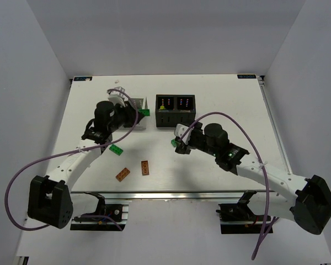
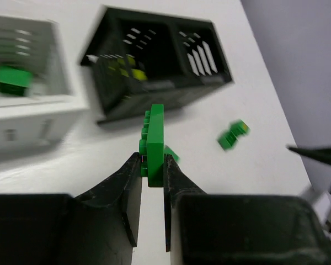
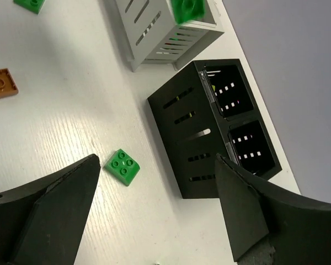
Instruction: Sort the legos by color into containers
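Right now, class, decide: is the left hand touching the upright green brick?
Touching. The left wrist view shows the left hand with its fingers pressed against both faces of the green brick, no gap.

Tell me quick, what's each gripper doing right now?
Left gripper: closed, holding a green lego edge-up between its fingers.
Right gripper: open, holding nothing.

Bright even light, blurred left-wrist view.

Narrow gap between white container (image 3: 154, 33) and black container (image 3: 187, 138) (loose green lego (image 3: 122, 166) beside)
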Tool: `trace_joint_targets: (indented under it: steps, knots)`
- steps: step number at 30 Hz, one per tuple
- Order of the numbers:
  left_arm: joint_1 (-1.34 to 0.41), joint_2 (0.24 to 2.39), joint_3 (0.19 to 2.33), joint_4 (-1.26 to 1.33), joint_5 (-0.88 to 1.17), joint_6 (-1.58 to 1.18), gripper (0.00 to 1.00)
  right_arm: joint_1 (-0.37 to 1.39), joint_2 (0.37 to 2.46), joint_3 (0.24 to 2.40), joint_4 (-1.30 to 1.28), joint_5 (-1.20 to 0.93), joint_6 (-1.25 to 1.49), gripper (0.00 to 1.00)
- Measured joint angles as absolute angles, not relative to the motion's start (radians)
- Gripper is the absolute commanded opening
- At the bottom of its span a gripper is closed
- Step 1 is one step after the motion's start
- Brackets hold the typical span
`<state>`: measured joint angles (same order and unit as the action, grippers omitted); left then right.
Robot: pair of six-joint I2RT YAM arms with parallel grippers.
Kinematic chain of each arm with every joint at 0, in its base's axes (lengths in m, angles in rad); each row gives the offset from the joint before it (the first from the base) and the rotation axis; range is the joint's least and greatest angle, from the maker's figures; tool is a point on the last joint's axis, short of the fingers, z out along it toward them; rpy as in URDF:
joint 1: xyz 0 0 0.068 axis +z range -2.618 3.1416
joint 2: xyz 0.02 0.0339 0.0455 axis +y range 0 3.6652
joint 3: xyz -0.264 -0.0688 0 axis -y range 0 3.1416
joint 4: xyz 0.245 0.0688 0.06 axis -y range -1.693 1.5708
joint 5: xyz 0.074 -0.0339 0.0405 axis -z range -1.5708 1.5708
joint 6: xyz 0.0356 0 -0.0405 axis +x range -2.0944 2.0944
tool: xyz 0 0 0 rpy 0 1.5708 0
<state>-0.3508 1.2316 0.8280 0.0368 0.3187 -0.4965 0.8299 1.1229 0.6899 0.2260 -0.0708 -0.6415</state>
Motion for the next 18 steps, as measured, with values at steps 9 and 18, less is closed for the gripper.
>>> trace_joint_targets:
  steps: [9, 18]
  knots:
    - [-0.270, 1.319, 0.952, -0.029, 0.127, -0.469, 0.00, 0.793, 1.072, 0.690, 0.128, -0.177, -0.723, 0.34]
    - [-0.270, 1.512, 1.147, -0.116, -0.016, -0.407, 0.01, 0.750, 1.063, 0.695, 0.099, -0.224, -0.686, 0.08]
